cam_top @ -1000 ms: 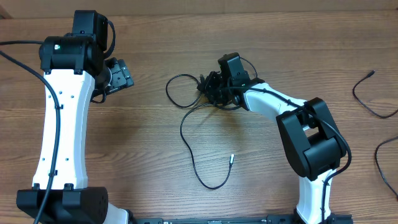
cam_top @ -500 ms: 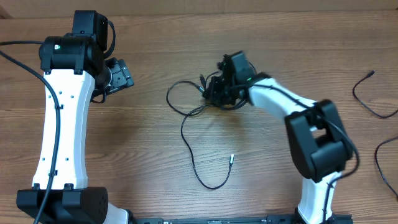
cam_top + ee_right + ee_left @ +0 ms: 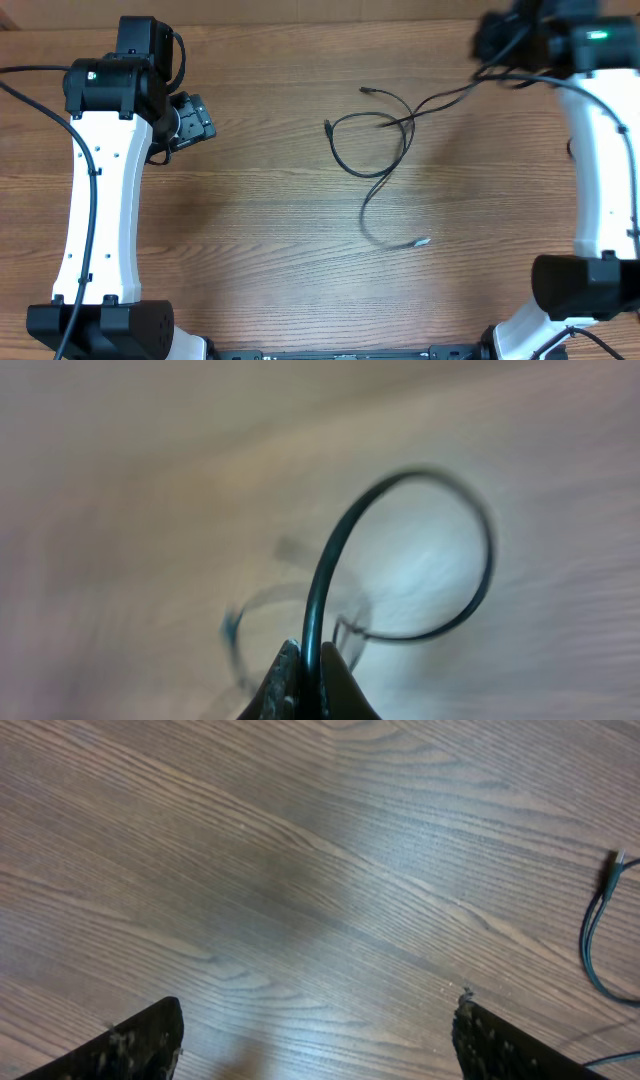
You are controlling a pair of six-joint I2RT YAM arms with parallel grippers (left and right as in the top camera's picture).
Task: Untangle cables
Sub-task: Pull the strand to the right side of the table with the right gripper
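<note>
The thin black cables point(image 3: 372, 175) lie as a loose loop near the table's middle, with one silvery plug tip point(image 3: 423, 242) toward the front and another plug end point(image 3: 366, 90) at the back. One strand runs up and to the right into my right gripper point(image 3: 492, 48), which is raised at the far right. In the right wrist view that gripper point(image 3: 310, 665) is shut on the cable point(image 3: 316, 590), which arcs away in a blurred loop. My left gripper point(image 3: 200, 120) stands open at the far left, well away from the cables; its fingers point(image 3: 140, 1045) frame bare wood.
The wooden table point(image 3: 250, 220) fills the view. A bit of cable with a plug point(image 3: 597, 935) shows at the right edge of the left wrist view. The white right arm point(image 3: 600, 170) stands along the right side, the left arm point(image 3: 95, 200) along the left.
My right gripper has closed on a cable and swung up and far to the right, dragging the bundle rightward and stretching it out. The left arm has not moved.
</note>
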